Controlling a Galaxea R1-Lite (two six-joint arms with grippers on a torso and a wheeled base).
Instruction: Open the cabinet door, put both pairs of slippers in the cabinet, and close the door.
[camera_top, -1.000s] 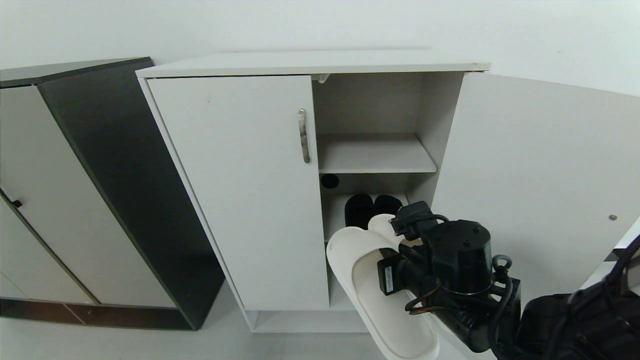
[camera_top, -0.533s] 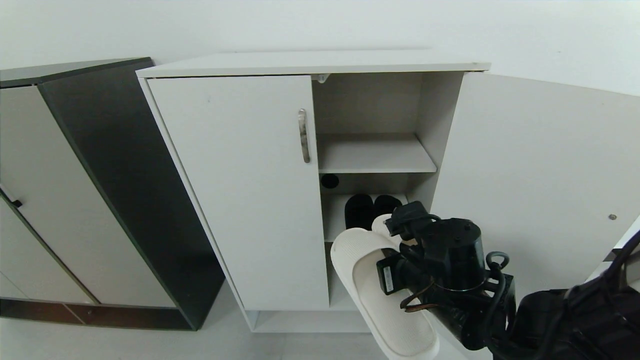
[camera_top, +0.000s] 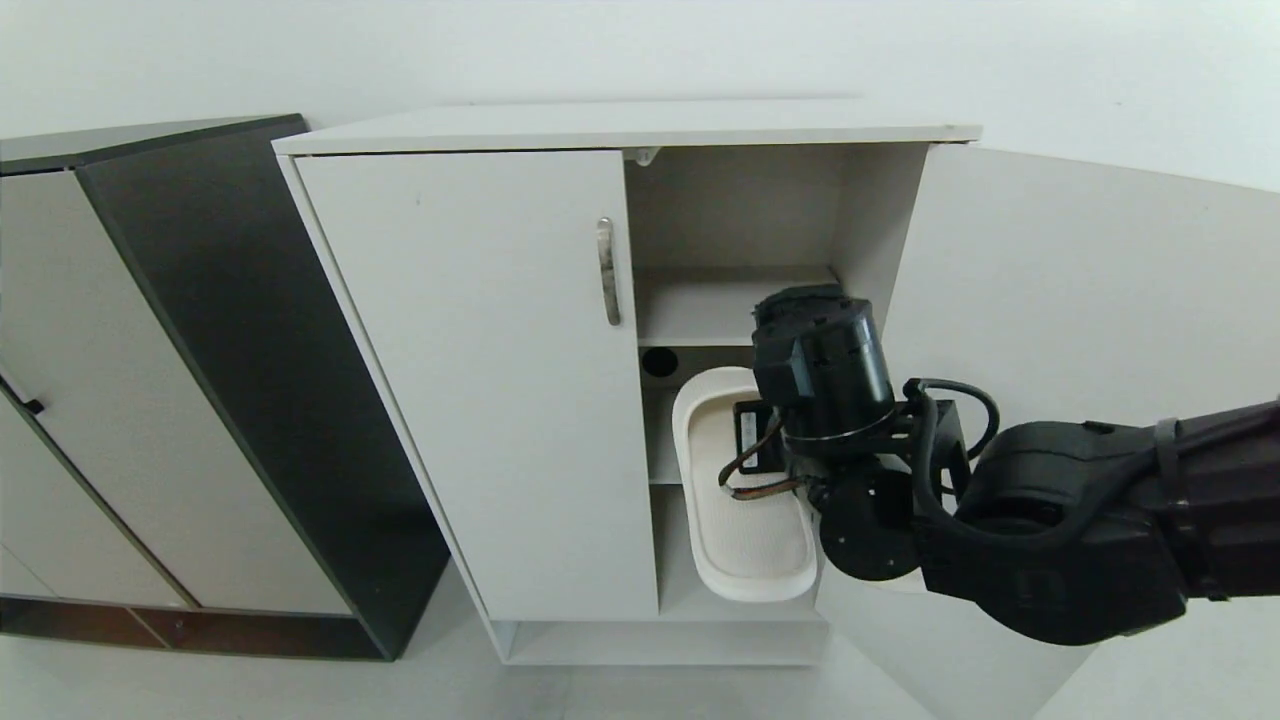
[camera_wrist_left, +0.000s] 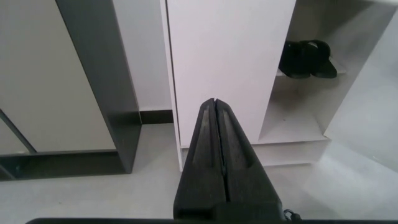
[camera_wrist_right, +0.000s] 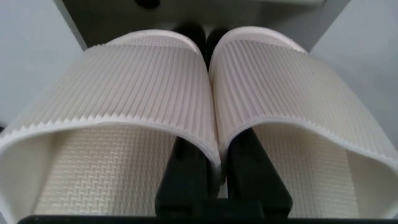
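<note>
Holding the white slippers at the open cabinet

Gripping the pair of white slippers (camera_wrist_right: 149, 93), the right gripper (camera_wrist_right: 212, 155) has its dark fingers (camera_wrist_right: 186, 180) run in under the two ribbed straps, one finger in each slipper, jaws closed on the inner walls where the two press together. In the head view the right arm reaches into the open right half of the white cabinet (camera_top: 620, 125), and one white slipper shows beside its wrist. It hangs lengthwise, far end up at the level of the middle shelf and near end down before the bottom compartment. Whether it touches a shelf cannot be told.

The pair of black slippers (camera_wrist_left: 308, 58) lies side by side on a shelf inside that same open half. The right door (camera_top: 1050, 330) stands swung wide open; the left door (camera_top: 480, 380), with its metal handle (camera_top: 607, 272), is closed.

The left gripper (camera_wrist_left: 214, 106) hangs above the floor in front of the closed left door, fingers pressed flat together with nothing between them.

A dark cabinet (camera_top: 230, 330) stands just beside the white one, on its left
</note>
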